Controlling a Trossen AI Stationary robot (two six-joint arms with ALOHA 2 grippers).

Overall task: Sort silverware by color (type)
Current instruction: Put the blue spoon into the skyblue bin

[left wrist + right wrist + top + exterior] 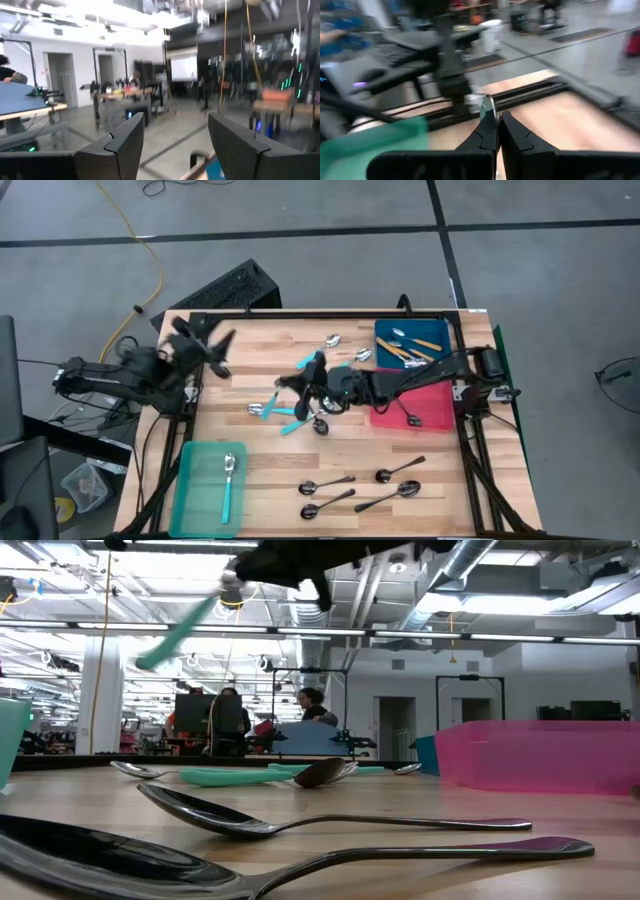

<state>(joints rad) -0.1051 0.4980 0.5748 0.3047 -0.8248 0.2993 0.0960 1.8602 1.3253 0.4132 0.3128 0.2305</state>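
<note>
My right gripper (298,383) reaches from the right to the table's middle and is shut on a teal-handled spoon (180,625), held in the air. Below it, two teal spoons (280,415) lie flat on the wood. My left gripper (215,345) hangs open and high over the far left corner, with nothing between its fingers (125,140). One teal spoon (228,480) lies in the teal tray (190,490). Orange-handled spoons (415,345) lie in the blue tray (385,330). A dark spoon (410,418) lies in the pink tray (435,395). My right gripper pinches the spoon at its metal end between the two shut fingers; a bit of shiny metal (487,106) sticks out past the fingertips. The spoon is lifted clear of the table, and its teal handle (165,640) slants down away from the gripper.
Several dark metal spoons (360,485) lie on the near middle of the table, large in the low view's foreground (300,825). Two shiny spoon bowls (345,347) lie at the far middle. Bare wood shows between the teal tray and the teal spoons.
</note>
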